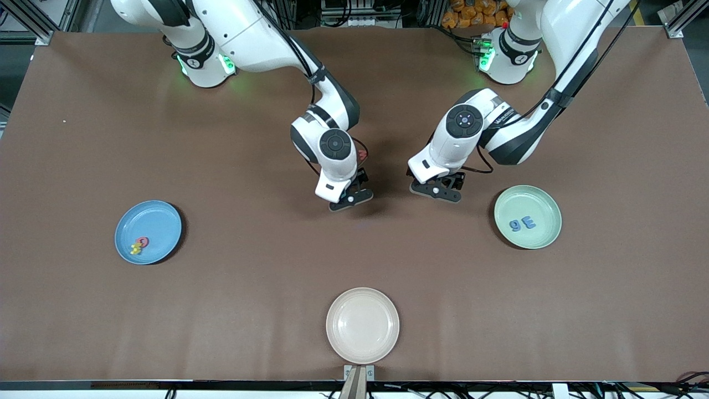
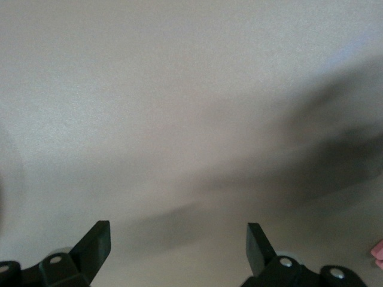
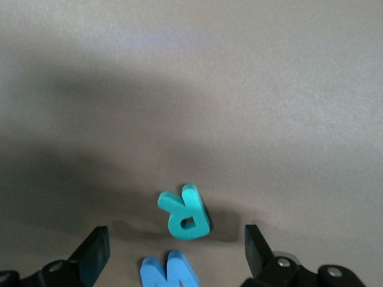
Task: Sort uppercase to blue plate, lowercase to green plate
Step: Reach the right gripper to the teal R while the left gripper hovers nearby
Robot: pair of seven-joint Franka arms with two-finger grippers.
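Observation:
My right gripper [image 1: 350, 195] hangs open low over the table's middle. In the right wrist view its jaws [image 3: 176, 239] stand wide apart around a teal R [image 3: 185, 212] and a blue W [image 3: 170, 272], both lying flat on the table and touching neither finger. The arm hides both letters in the front view. My left gripper [image 1: 437, 188] is open and empty [image 2: 178, 236] over bare table beside it. The blue plate [image 1: 160, 219] holds a red Q [image 1: 143, 241] and a yellow H [image 1: 135, 249]. The green plate [image 1: 545, 205] holds a blue g [image 1: 515, 224] and another blue letter [image 1: 529, 223].
A cream-white plate [image 1: 363, 325] lies empty near the front camera's edge. A small red piece [image 1: 363, 155] shows on the table beside the right arm's wrist; I cannot tell its shape. A pink corner [image 2: 377, 251] shows at the left wrist view's edge.

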